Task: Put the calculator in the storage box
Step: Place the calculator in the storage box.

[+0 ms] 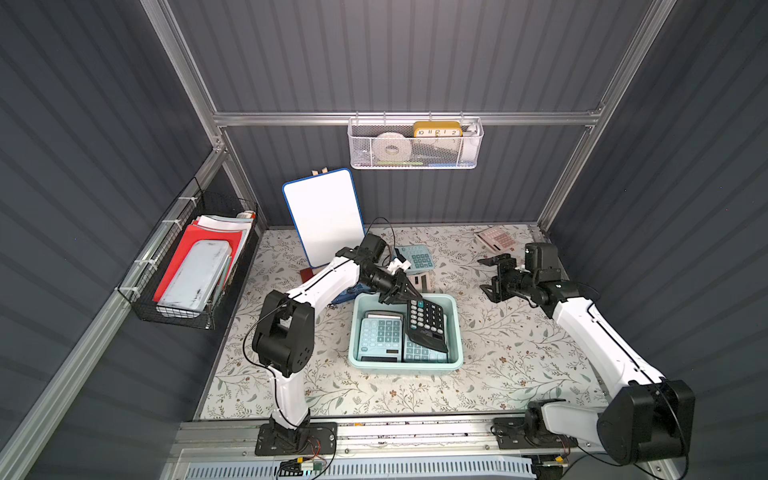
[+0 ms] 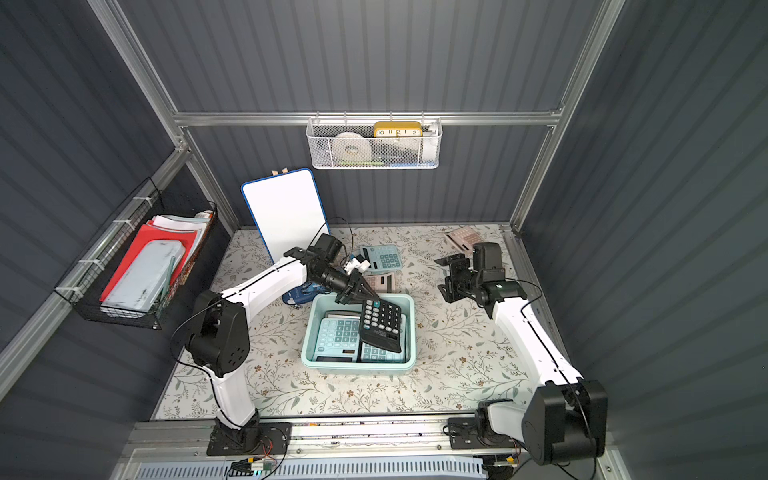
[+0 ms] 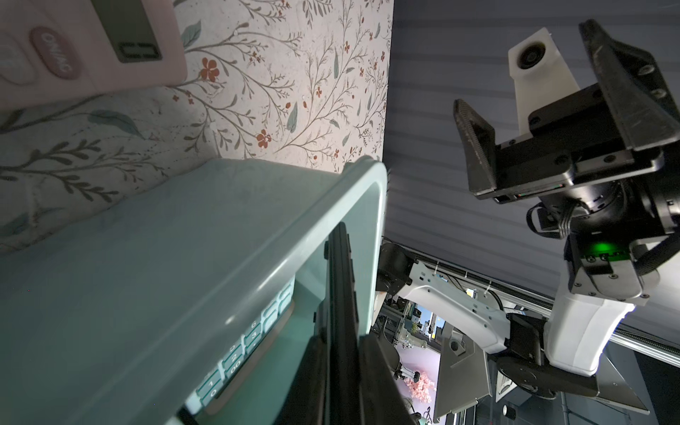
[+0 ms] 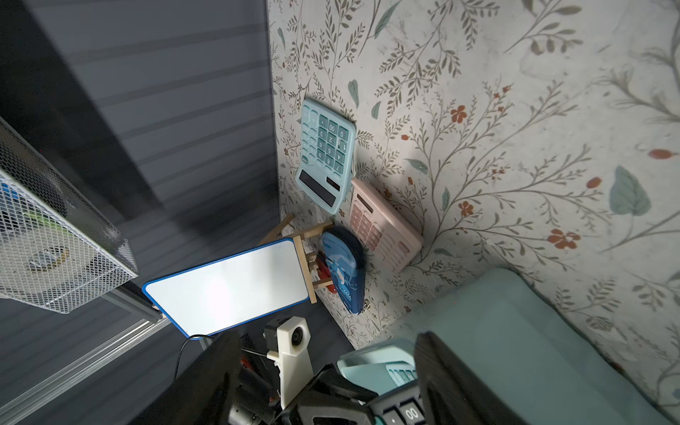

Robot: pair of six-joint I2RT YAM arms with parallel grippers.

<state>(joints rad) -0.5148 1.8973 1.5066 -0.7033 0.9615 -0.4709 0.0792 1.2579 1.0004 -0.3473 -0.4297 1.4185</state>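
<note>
- Left jaws: clamped on the top edge of the black calculator (image 1: 428,326) – in the left wrist view its thin edge sits pinched between the two fingers (image 3: 382,371).
- Black calculator: inside the storage box (image 1: 405,370), keys up and tilted. Its gripped end is raised near the far rim; its lower end is down in the right half of the box.
- Storage box: stands mid-bench (image 1: 519,353) and also holds two teal calculators (image 1: 380,336) lying flat. The black one overlaps the right-hand one.
- Right jaws: apart and holding nothing – they hang above the bench to the right of the box, well clear of it.
- Beyond the box: a teal calculator (image 4: 325,154) and a pink calculator (image 4: 379,224) lie on the bench beside a whiteboard (image 1: 322,216) on a wooden easel.
</note>
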